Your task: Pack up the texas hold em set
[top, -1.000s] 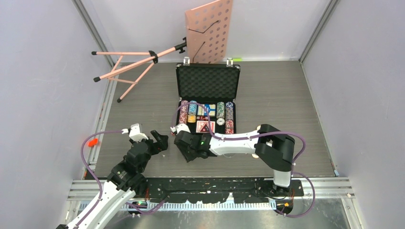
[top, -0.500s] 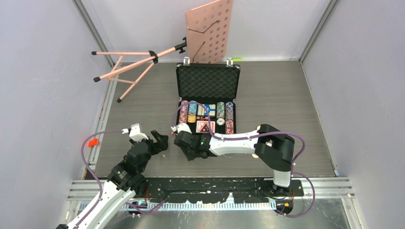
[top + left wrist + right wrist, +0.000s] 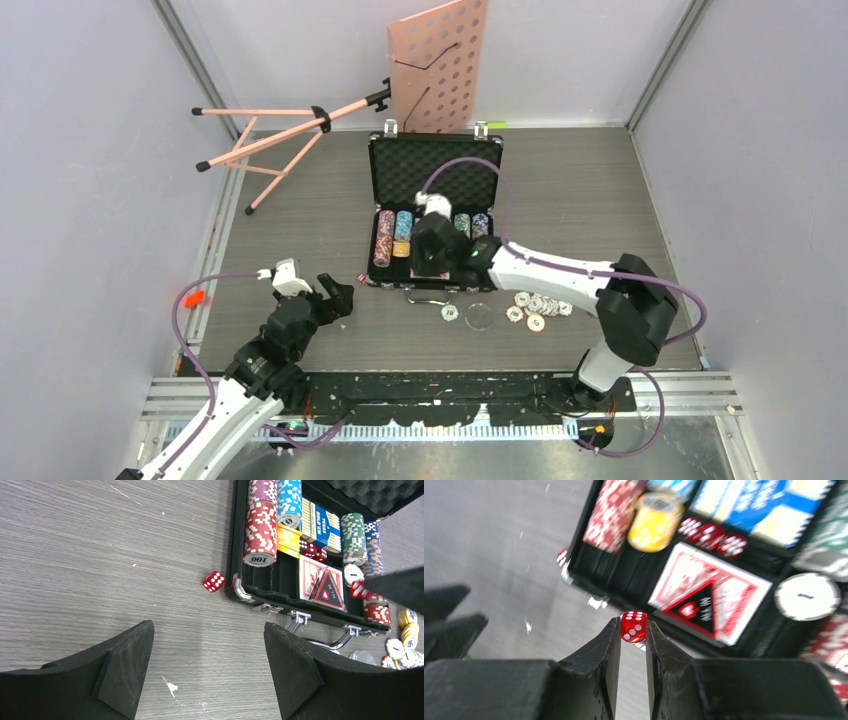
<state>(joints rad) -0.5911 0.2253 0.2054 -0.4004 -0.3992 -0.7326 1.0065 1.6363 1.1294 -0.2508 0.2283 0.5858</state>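
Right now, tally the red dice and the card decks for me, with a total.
Red dice: 5 (3 in the briefcase, 1 on the table, 1 in the right gripper)
Card decks: 2 (1 blue, 1 red)
Total: 7

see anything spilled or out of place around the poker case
Yes: loose poker chips lie scattered on the grey table in front of the black ribbed briefcase, and a small red die sits outside its left front corner.
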